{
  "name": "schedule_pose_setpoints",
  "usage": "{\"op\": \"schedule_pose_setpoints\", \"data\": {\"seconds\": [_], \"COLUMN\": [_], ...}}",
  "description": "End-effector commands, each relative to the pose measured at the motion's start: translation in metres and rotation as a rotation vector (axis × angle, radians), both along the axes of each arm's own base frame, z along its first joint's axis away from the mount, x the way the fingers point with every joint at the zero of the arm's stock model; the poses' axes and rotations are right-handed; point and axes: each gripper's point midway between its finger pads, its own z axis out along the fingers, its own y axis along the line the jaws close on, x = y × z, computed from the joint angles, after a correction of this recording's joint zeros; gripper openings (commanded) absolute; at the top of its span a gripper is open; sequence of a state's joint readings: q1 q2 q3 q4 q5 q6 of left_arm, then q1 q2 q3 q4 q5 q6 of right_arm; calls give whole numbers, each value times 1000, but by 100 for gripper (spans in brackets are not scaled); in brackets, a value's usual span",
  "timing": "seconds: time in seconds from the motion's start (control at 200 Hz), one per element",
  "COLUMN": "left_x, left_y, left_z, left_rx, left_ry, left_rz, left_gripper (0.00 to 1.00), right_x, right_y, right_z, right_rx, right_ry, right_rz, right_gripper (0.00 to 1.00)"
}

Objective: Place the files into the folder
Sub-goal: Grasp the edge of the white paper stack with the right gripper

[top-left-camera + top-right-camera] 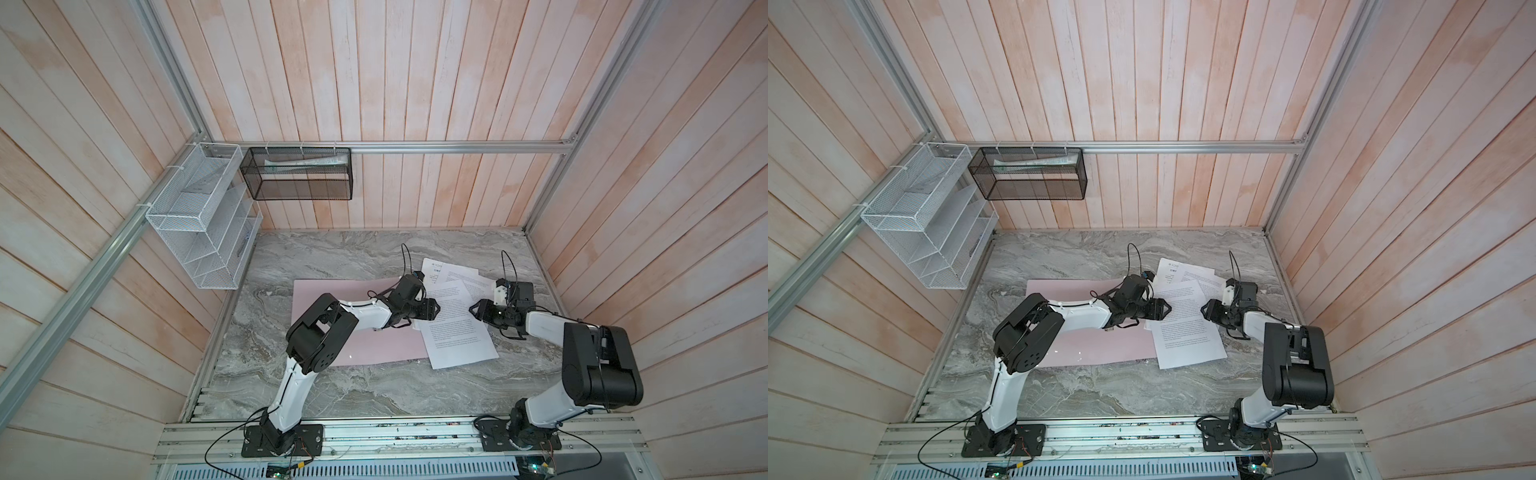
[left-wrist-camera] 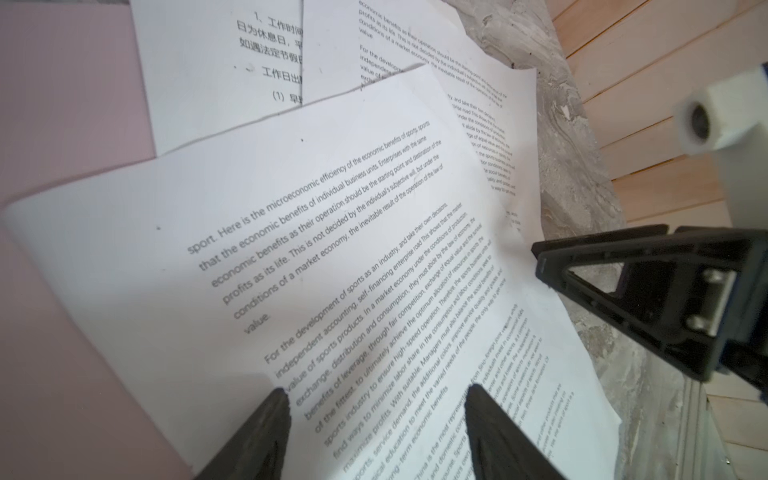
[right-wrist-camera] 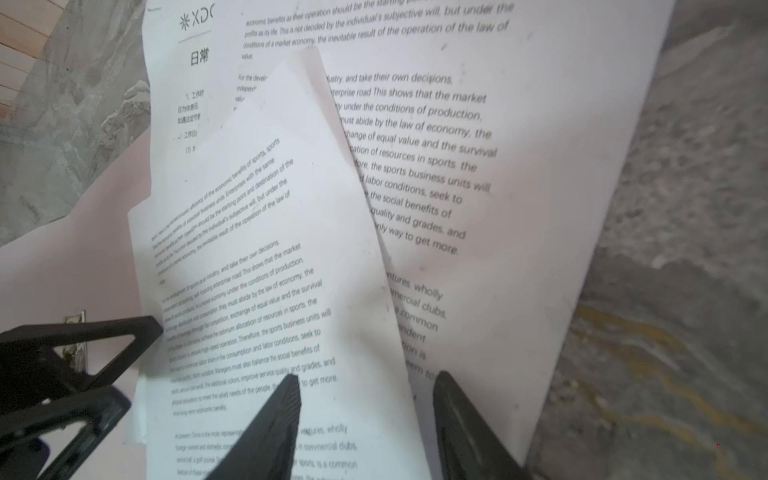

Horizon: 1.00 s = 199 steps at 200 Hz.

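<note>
The pale pink folder (image 1: 332, 345) (image 1: 1100, 349) lies open and flat on the marble table, partly under my left arm. Several white printed files (image 1: 457, 332) (image 1: 1187, 336) lie fanned out over its right edge and onto the marble. The top sheet (image 2: 291, 249) (image 3: 249, 249) bows up a little. My left gripper (image 1: 436, 309) (image 2: 377, 392) is open low over that sheet's left part, beside pink folder surface (image 2: 62, 104). My right gripper (image 1: 473, 309) (image 3: 368, 376) is open and faces it from the right, straddling the top sheet's right edge. Neither holds anything.
A white wire-mesh rack (image 1: 199, 224) hangs on the left wall. A black mesh basket (image 1: 299, 174) with rolled papers hangs on the back wall. Slatted wooden walls close in the table on three sides. An aluminium rail (image 1: 395, 436) carries both arm bases at the front.
</note>
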<state>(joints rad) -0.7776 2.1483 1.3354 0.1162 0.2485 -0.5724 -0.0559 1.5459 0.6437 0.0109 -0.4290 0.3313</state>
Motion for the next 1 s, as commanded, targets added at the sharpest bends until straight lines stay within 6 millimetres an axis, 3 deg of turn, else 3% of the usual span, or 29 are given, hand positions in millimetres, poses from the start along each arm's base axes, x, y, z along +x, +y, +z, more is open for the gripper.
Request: {"op": "schedule_pose_setpoints", "data": {"seconds": [0.0, 0.36, 0.5, 0.75, 0.935, 0.99], "left_x": [-3, -4, -3, -4, -2, -2], "left_y": [10, 22, 27, 29, 31, 30], "left_z": [-33, -40, -42, -41, -39, -37], "left_rx": [32, 18, 9, 6, 8, 6], "left_ry": [85, 108, 112, 110, 104, 101], "left_rz": [19, 26, 34, 28, 32, 31], "left_gripper": [69, 68, 68, 67, 67, 67], "right_x": [-12, -19, -21, -18, -16, -16], "right_y": [10, 31, 30, 32, 33, 34], "right_z": [2, 27, 21, 9, 11, 14], "right_rx": [77, 278, 308, 354, 378, 390], "right_ry": [28, -32, -15, 15, 15, 13], "right_rz": [11, 72, 64, 46, 41, 43], "right_gripper": [53, 50, 48, 29, 0, 0]}}
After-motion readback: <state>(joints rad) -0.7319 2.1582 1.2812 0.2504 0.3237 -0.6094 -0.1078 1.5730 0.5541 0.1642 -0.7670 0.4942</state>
